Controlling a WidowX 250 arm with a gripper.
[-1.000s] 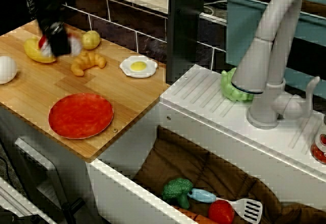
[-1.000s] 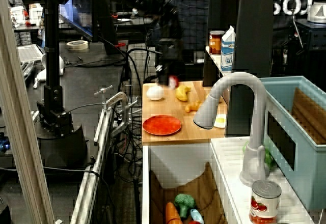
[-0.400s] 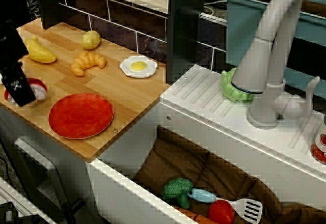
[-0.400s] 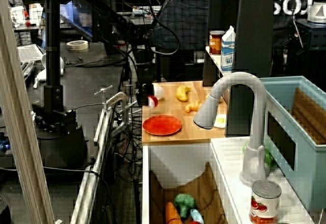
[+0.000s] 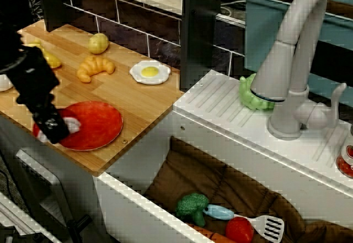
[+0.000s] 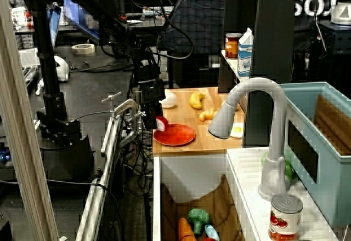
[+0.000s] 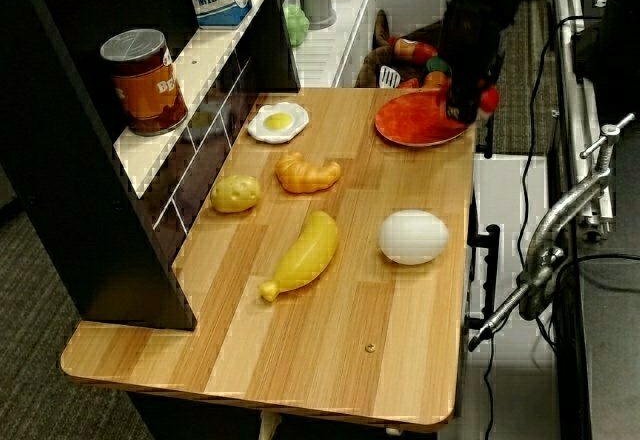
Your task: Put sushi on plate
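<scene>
So your pincer is clamped on the sushi, holding it right at the outer rim of the red plate, over the tabletop edge. In the front view the white rice side pokes out toward the plate's middle and a bit of red shows on the far side of the pincer, so the long axis seems to run roughly across the plate edge, though it's too hidden and blurry to be sure. Side view shows the sushi just above the plate; you can't tell if it's touching. Fried egg, croissant, potato, banana and white egg sit farther back, well apart from the plate.
</scene>
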